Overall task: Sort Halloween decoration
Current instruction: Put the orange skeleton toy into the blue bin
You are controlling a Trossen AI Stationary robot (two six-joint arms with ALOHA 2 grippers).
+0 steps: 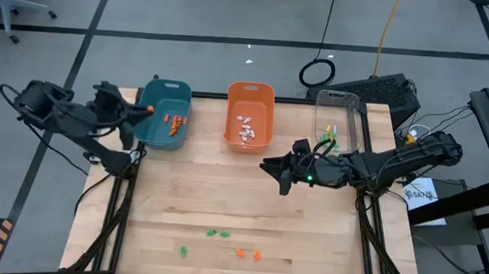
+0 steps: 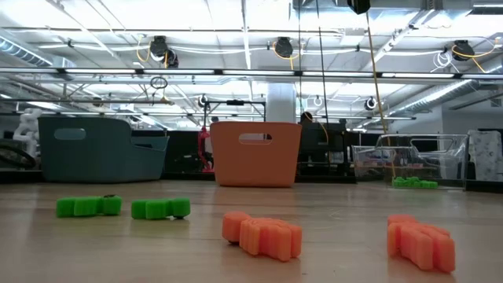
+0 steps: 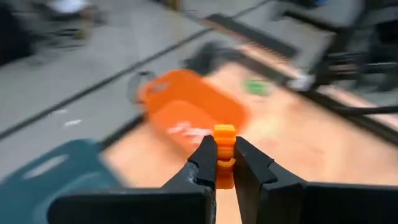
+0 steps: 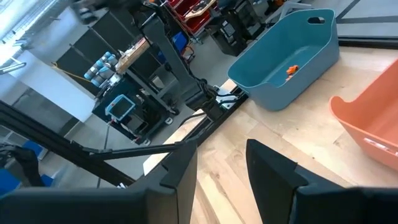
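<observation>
Teal bin (image 1: 164, 115) sits right beside and below the left claw (image 1: 147, 110), which pinches an orange trinket (image 3: 224, 151) between narrow fingers; orange ones already lie inside. Carry it past the rim before letting go. Right claw (image 1: 278, 170) waits mid-table, part open, holding nothing. Loose green trinkets (image 1: 216, 234) and orange trinkets (image 1: 248, 254) lie far from both.

Three bins stand in a row along the counter's (image 1: 223, 204) far edge: left bin (image 1: 164, 113), middle bin (image 1: 249, 114), right bin (image 1: 340, 119). Trinkets (image 1: 221, 234) lie scattered near the front edge. The left tool (image 1: 147, 110) hangs beside the left bin, the right tool (image 1: 270, 166) before the middle bin.
</observation>
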